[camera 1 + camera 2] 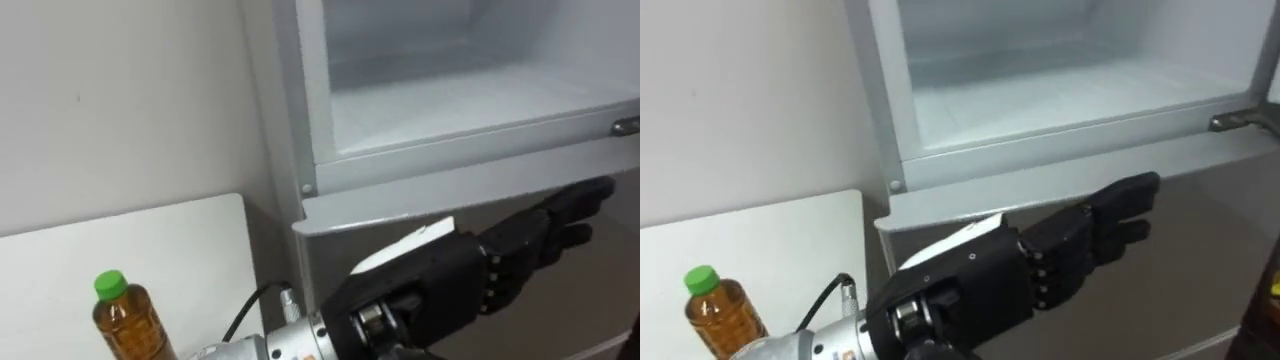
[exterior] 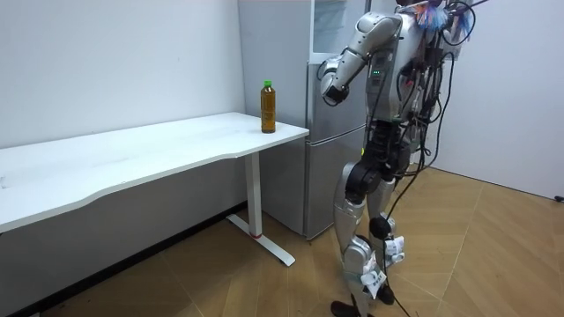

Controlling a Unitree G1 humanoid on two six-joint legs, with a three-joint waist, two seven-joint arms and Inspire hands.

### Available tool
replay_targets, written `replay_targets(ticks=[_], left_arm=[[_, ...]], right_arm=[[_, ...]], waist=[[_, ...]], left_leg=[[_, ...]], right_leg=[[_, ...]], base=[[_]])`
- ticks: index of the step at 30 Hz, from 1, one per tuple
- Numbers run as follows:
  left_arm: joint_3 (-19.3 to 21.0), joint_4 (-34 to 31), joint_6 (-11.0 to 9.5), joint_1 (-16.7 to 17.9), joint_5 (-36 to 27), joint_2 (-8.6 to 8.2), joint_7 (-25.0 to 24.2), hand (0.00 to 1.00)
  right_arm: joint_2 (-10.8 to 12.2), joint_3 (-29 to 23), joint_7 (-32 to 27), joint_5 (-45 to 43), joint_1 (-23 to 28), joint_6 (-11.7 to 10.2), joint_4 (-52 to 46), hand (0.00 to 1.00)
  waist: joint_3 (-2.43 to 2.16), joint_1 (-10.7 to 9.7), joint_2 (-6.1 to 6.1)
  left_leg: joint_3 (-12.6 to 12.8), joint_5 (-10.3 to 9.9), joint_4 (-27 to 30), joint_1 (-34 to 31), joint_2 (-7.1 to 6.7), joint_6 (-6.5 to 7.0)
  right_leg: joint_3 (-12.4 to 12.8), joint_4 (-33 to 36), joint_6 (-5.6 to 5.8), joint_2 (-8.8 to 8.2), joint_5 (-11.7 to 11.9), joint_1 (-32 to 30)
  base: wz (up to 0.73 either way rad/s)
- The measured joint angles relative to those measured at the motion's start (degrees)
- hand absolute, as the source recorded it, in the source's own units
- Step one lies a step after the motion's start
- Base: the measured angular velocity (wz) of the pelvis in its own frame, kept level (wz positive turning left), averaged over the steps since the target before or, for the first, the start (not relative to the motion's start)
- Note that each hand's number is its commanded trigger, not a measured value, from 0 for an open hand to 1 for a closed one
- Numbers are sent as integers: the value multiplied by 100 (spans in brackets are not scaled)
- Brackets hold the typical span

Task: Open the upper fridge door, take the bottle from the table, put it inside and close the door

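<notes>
A bottle [image 1: 125,320] of amber liquid with a green cap stands upright on the white table [image 1: 100,250], near the corner closest to the fridge [image 2: 268,106]. The upper fridge compartment [image 1: 450,90] stands open, its white inside bare. My left hand [image 1: 470,270] is open, fingers stretched straight, held in front of the grey lower fridge door [image 1: 590,300] just below the open compartment. It holds nothing and is well to the right of the bottle. In the room view I stand upright facing the fridge with that arm raised [image 2: 330,86].
The table [image 2: 132,154] runs along the wall to my left and ends beside the fridge [image 2: 326,176]. A metal hinge pin [image 1: 625,126] sticks out at the compartment's right lower edge. Wood floor lies behind me.
</notes>
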Motion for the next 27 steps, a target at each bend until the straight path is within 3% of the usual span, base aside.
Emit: replay_targets(ticks=[10, 16, 24, 27], left_arm=[[678, -407, -37, 503, 384, 14, 214, 0], [1151, -706, -139, 694, 607, 47, 767, 0], [2586, -1238, -686, 1231, 599, 6, 1311, 0], [3034, -1242, -904, 1472, 604, -26, 1659, 0]], right_arm=[[-1, 50, 1, -250, 32, -91, 2, 0], [21, 125, -161, -325, 73, -187, 2, 0], [113, -199, -165, -347, 347, -303, 12, 0], [194, -331, -174, -394, 411, -387, -13, 0]], waist=[[-24, 319, 47], [-23, 473, 49], [-6, 817, -4], [-29, 934, -47]], left_leg=[[-203, 4, 9, 44, -32, 5], [-286, 5, 11, 55, -62, 6], [-358, 20, -26, 214, -138, 27], [-386, 19, -51, 240, -144, 27]], right_leg=[[-131, -78, 14, -9, -10, 190], [-238, -81, 34, -38, -41, 249], [-266, -79, 93, -94, -104, 386], [-296, -80, 97, -97, -115, 458]], base=[[9], [9], [5], [4]])
